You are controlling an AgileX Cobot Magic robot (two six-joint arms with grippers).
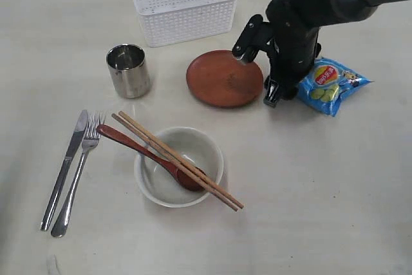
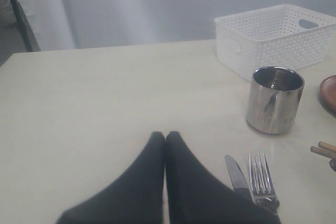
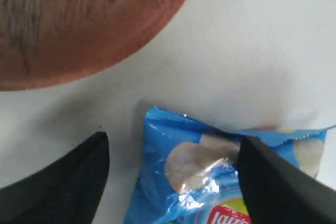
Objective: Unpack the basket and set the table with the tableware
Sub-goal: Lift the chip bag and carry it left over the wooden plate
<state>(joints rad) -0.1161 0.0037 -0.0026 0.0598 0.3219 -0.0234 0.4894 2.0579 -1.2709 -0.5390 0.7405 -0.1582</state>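
The white basket (image 1: 187, 24) stands at the table's (image 1: 309, 178) far edge. In front of it are a steel cup (image 1: 129, 69) and a reddish-brown plate (image 1: 225, 78). Nearer, a pale bowl (image 1: 193, 134) holds a dark red spoon (image 1: 129, 141), with chopsticks (image 1: 154, 140) laid across its rim. A knife (image 1: 63, 172) and fork (image 1: 78, 173) lie side by side to its left. My right gripper (image 1: 273, 94) hangs open between the plate and a blue chip bag (image 1: 333, 85); its jaws (image 3: 173, 148) straddle the bag's corner (image 3: 210, 171) without squeezing it. My left gripper (image 2: 166, 135) is shut and empty, near the knife (image 2: 237, 176).
The right arm's dark body (image 1: 296, 24) reaches in from the upper right over the table. The left wrist view also shows the cup (image 2: 275, 99), the basket (image 2: 273, 40) and a grey wall behind the table's far edge.
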